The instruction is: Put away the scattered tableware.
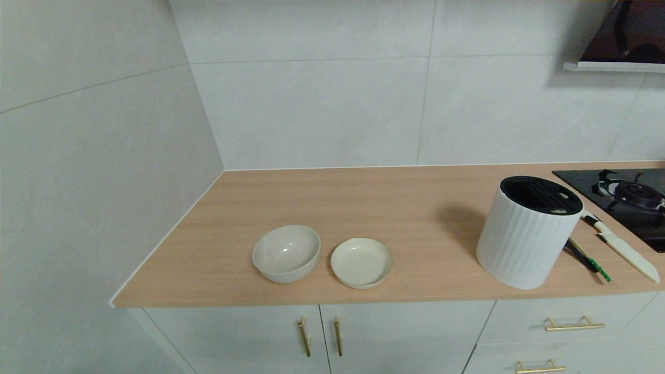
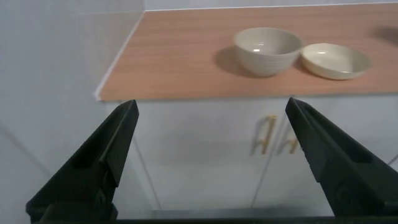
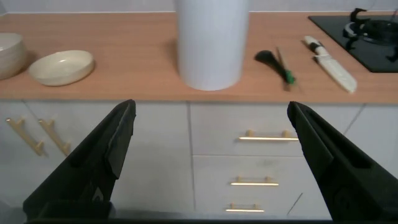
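Four loose pieces lie on the countertop (image 1: 332,197): a bowl (image 1: 286,253) with a shallow dish (image 1: 361,262) at its 3 o'clock, and a knife (image 1: 623,249) and dark utensil (image 1: 589,259) at 3 o'clock of the ribbed holder (image 1: 527,234). Bowl and dish look rigid, glossy and breakable: pinch each across its rim. Left gripper (image 2: 211,107) and right gripper (image 3: 211,109) hang before the cabinets (image 1: 405,337), fingers apart, empty.

Cream bowl (image 2: 267,50) beside dish (image 2: 336,60) on countertop (image 2: 180,59)
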You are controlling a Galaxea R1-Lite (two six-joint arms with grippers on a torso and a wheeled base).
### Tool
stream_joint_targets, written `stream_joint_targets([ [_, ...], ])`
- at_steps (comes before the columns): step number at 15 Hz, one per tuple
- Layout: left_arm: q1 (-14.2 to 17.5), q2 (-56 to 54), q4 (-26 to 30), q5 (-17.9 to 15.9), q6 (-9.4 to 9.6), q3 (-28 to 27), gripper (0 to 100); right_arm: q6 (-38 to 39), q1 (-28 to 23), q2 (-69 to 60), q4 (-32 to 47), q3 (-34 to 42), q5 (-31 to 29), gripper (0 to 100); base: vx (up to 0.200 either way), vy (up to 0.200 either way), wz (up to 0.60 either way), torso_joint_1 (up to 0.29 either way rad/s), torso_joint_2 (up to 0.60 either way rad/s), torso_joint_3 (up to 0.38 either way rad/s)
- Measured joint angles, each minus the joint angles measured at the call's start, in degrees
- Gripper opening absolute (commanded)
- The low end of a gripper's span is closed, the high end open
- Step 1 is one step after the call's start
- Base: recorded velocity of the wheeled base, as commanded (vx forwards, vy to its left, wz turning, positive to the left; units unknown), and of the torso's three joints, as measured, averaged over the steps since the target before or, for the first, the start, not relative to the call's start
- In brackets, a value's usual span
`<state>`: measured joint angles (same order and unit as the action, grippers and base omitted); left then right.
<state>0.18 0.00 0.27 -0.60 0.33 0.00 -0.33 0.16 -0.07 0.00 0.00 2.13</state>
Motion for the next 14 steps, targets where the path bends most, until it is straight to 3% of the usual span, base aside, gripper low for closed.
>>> stream_joint_targets([
  [1,0.00,0.00,-0.02,-0.02,0.00,0.00,100,0.01,0.00,0.00,0.00,0.00,-0.04,100,0.000,0.200,0.00,-0.002,0.00,0.007],
  [14,0.00,0.00,0.00,-0.02,0.00,0.00,100,0.00,0.00,0.00,0.00,0.00,-0.04,100,0.000,0.000,0.00,0.000,0.00,0.000],
])
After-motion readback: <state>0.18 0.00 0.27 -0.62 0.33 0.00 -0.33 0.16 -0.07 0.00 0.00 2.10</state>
